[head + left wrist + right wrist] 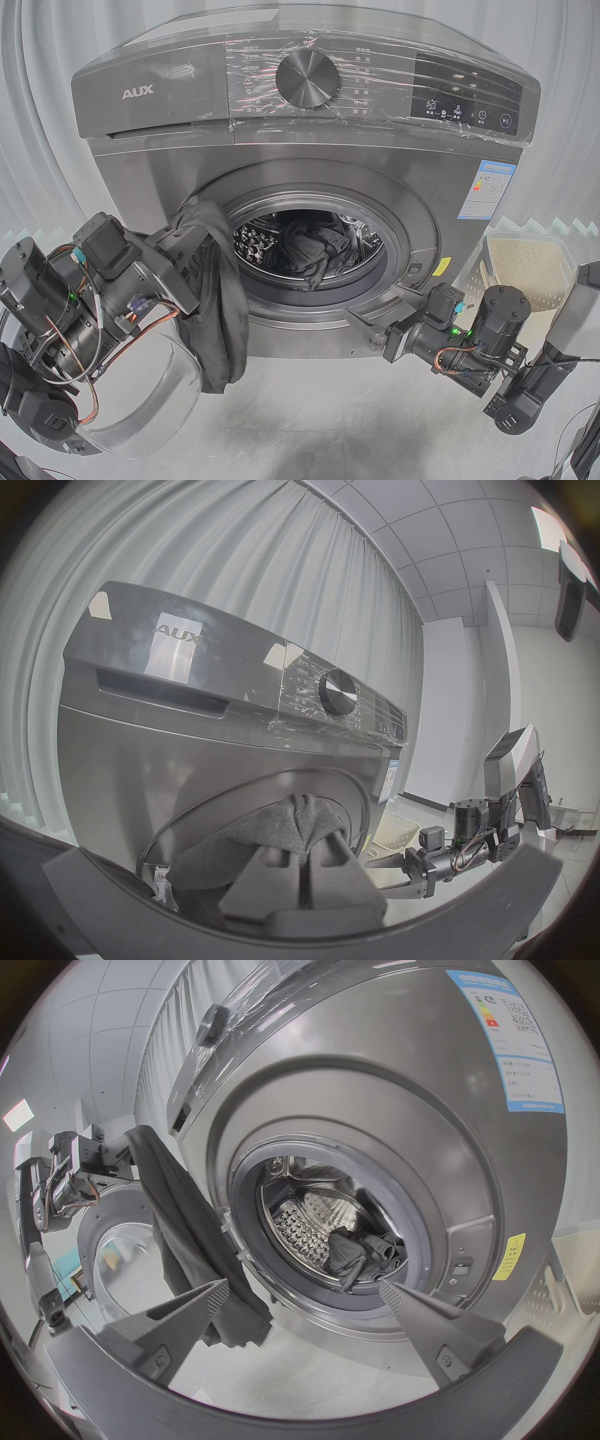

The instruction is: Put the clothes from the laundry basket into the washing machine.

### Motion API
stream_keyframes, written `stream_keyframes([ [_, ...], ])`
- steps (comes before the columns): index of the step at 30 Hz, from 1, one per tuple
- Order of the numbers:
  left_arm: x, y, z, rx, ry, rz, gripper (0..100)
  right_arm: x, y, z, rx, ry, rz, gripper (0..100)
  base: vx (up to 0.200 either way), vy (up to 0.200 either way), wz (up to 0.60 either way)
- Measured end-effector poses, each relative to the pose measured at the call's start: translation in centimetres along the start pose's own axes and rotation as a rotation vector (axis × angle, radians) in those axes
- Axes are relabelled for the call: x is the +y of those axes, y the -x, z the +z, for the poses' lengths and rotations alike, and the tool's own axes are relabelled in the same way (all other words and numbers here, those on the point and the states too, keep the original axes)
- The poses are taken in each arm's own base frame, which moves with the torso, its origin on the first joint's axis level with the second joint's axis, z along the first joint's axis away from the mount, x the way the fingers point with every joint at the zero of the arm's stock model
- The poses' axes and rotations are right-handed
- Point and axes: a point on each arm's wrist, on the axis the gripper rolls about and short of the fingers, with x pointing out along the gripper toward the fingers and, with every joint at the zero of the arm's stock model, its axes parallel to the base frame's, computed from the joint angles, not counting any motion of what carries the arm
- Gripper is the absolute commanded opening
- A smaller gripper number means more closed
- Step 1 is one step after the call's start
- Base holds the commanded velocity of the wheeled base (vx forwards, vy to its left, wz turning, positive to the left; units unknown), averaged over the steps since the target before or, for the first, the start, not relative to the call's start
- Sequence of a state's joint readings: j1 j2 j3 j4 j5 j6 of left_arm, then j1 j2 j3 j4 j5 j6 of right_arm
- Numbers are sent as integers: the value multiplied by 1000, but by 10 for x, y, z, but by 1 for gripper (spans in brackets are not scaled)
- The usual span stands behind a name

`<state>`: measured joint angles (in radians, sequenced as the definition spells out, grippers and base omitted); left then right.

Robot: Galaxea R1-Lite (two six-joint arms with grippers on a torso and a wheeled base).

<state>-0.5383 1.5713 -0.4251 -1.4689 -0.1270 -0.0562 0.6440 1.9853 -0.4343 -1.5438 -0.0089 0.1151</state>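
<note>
Head view: left gripper (190,240) w/ garment (222,325) at drum rim (262,209); right gripper (362,328) spread.

Left arm (56,300), at eight o'clock in the head view: black cylindrical motor housings, orange-braided cable (150,328), teal plug (78,255), green light (74,295). Right arm (500,325), at four o'clock, matches. Right gripper (303,1291) has grey wedge fingers (181,1322), dotted tips, screws (157,1355).
</note>
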Motion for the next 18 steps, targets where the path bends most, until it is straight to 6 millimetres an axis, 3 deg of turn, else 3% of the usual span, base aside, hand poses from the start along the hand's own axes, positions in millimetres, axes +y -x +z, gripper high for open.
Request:
stream_keyframes([
  [7, 1, -1, -2, 8, 2, 3, 0, 19, 2, -3, 12, 1, 55, 100, 0, 0, 0],
  [18, 3, -14, -7, 8, 3, 4, 0, 66, 16, -10, 47, -1, 198, 100, 0, 0, 0],
])
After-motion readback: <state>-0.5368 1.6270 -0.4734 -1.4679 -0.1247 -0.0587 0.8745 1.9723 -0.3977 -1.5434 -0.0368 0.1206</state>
